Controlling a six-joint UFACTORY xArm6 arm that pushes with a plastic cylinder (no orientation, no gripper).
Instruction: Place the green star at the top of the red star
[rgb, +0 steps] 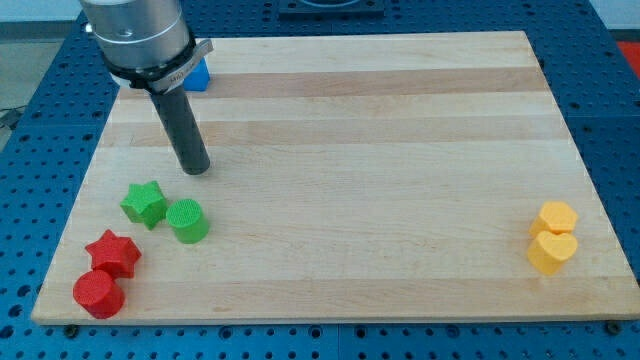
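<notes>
Red cylinder (98, 294) lies nearest, lower left of the frame, touching the red star (113, 253) above it. Green star (144, 204) sits up and right of the red star, near but apart, beside a green cylinder (187, 220). My tip (196, 168), a bare rod with no jaws holding anything, stands just above both. Risks, as I judge: clipping the cylinder, overshooting into the red star.
</notes>
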